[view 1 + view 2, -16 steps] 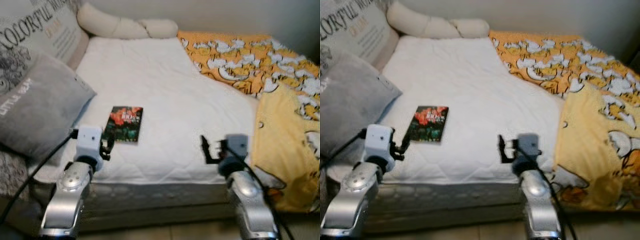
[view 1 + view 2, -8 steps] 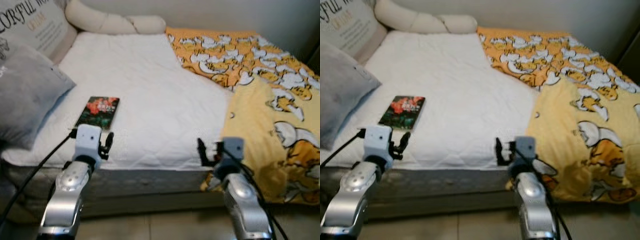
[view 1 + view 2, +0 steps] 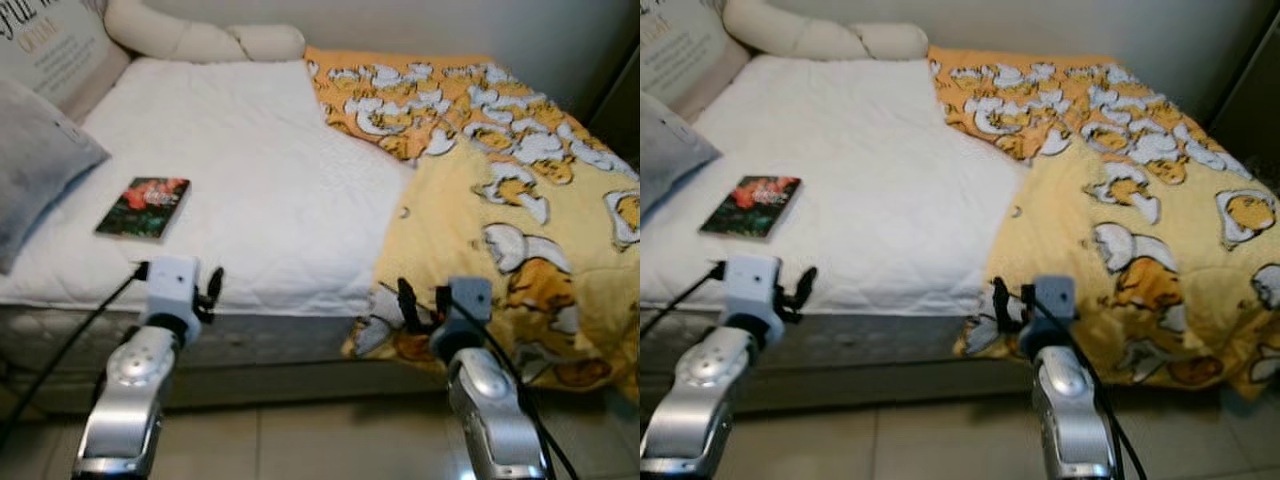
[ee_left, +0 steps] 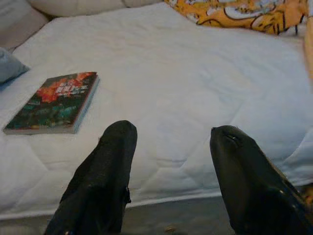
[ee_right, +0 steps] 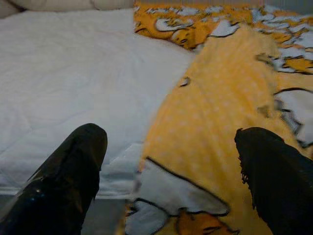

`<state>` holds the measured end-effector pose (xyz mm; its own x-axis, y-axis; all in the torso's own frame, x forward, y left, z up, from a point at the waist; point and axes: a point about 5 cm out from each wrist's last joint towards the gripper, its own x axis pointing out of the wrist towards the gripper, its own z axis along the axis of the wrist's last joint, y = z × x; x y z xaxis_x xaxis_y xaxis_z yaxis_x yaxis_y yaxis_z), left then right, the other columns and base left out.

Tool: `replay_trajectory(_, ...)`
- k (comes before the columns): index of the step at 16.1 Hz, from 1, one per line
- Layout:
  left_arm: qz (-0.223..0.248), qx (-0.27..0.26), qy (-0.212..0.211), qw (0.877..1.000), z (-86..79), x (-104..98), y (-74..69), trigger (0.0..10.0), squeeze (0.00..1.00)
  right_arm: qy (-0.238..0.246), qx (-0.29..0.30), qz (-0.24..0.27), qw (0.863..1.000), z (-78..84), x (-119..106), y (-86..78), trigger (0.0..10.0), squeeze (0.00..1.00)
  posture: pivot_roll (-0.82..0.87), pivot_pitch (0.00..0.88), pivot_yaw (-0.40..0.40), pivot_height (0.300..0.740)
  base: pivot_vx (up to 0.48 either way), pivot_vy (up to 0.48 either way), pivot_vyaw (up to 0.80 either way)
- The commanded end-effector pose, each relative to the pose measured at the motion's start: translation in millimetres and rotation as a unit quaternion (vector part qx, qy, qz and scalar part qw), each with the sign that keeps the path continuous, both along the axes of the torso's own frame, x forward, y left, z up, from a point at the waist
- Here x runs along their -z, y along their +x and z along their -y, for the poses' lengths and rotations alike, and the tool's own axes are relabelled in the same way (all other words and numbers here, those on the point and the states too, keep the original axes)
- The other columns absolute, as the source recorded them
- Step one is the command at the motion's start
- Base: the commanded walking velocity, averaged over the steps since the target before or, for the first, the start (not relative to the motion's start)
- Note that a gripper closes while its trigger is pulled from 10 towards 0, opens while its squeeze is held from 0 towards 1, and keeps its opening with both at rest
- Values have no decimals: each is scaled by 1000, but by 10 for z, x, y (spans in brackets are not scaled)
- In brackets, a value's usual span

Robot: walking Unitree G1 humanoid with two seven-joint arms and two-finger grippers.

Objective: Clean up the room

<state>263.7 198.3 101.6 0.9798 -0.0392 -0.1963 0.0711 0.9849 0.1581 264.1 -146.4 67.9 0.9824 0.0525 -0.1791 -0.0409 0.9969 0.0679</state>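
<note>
— What do you have at the far left of the head view?

— You have a grey pillow at the left edge, with a printed cushion in the upper left corner and a cream bolster along the top. Just right of the pillow, a book with a red and green cover lies flat on the white mattress pad, near its front edge.

— And your left gripper?

— You see it low and left of centre, in front of the mattress edge, fingers spread and holding nothing. In its wrist view the book sits beyond the fingertips, apart from them.

— What is on the right?

— A yellow duvet with a fried-egg cartoon pattern covers the right half of the bed and hangs over the front edge toward the tiled floor.

— Your right gripper?

— It is at lower right, in front of the hanging duvet, fingers wide apart and empty, aimed at the line where duvet meets pad.
</note>
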Motion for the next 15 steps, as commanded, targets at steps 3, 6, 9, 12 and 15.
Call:
replay_trajectory(3, 10, 11, 2, 1000, 82, -56, 46, 10000, 0, -11, 7, 3, 1000, 93, -24, 3, 10000, 1000, 17, 0, -25, 740, 0, 0, 0)
replay_trajectory(6, 18, 4, -14, 1000, 58, -67, 68, 10000, 0, -18, 9, 10, 1000, 95, -68, 32, 10000, 1000, 17, 0, -26, 740, 85, 0, 0)
replay_trajectory(9, 17, 7, -17, 1000, 70, -72, 78, 10000, 0, -18, 8, 17, 1000, 93, -113, 61, 10000, 1000, 15, 0, -27, 740, 345, 0, 0)
replay_trajectory(12, 16, 9, -18, 1000, 87, -68, 83, 10000, 0, -18, 8, 19, 1000, 94, -136, 80, 10000, 1000, 16, 0, -32, 740, 350, 0, 0)
replay_trajectory(15, 16, 9, -18, 1000, 86, -70, 87, 10000, 0, -17, 6, 18, 1000, 76, -135, 80, 10000, 1000, 18, 0, -34, 740, 352, 0, 0)
